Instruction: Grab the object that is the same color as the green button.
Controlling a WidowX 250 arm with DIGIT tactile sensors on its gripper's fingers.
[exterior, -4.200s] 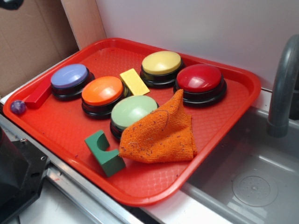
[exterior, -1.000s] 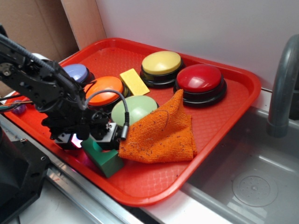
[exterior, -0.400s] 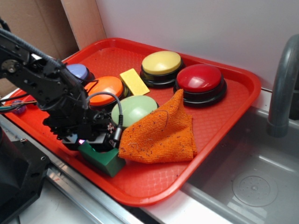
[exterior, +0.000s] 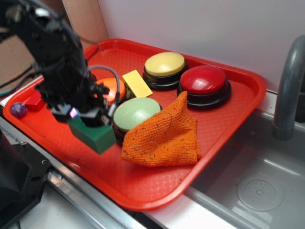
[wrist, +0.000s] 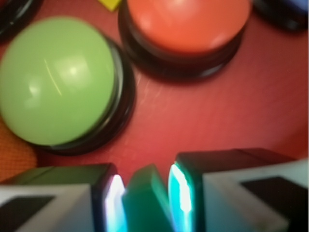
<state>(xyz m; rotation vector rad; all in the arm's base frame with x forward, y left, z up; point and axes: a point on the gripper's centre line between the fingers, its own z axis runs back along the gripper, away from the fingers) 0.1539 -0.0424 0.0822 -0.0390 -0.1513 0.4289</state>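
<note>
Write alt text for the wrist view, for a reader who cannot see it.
Blurred close-up from the wrist: the gripper is shut on a dark green block, held between its two black fingers at the bottom edge. Beyond it on the red tray sit a pale green button at left and an orange button at top.

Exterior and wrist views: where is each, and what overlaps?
Exterior: beside the red plastic tray, angled down; shows black arm and gripper holding the dark green wooden block.
Wrist: on gripper, looking down; fingers flank the block.
Shared: block, pale green dome button, orange dome button.
</note>
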